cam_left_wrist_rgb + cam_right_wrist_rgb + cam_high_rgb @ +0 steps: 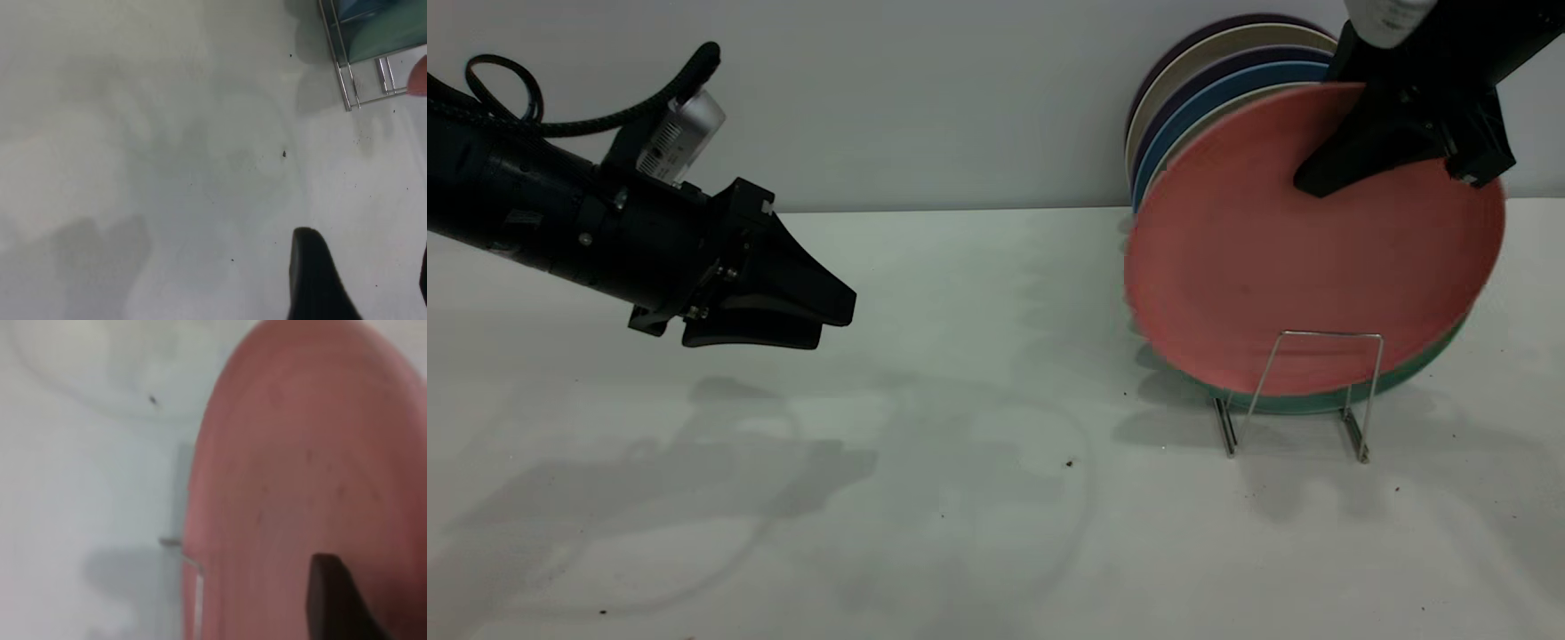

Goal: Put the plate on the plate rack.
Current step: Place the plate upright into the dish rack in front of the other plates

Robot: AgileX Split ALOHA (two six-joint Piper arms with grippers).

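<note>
Over at the left of the table (960,533), the left gripper (818,316) hangs idle above the bare surface with its dark fingers partly open and nothing between them, well apart from the work. Further right, the plate rack (1303,391) stands on the table, its front wire loop just in front of the lower edge of the plate (1280,276). That salmon-pink plate is upright, tilted back a little against a teal-green plate (1405,378) and a row of blue and pale plates (1209,98) behind it; whether its bottom rim already sits in a slot cannot be told. At the upper right, the right gripper (1369,156) is opening at the plate's top rim, one finger (333,600) lying across the pink face. The plate looks light, stiff and matte, probably plastic, so unlikely to break but apt to swing or slip in a pinch; the rim near the top seems the sensible hold, keeping it hanging plumb.
</note>
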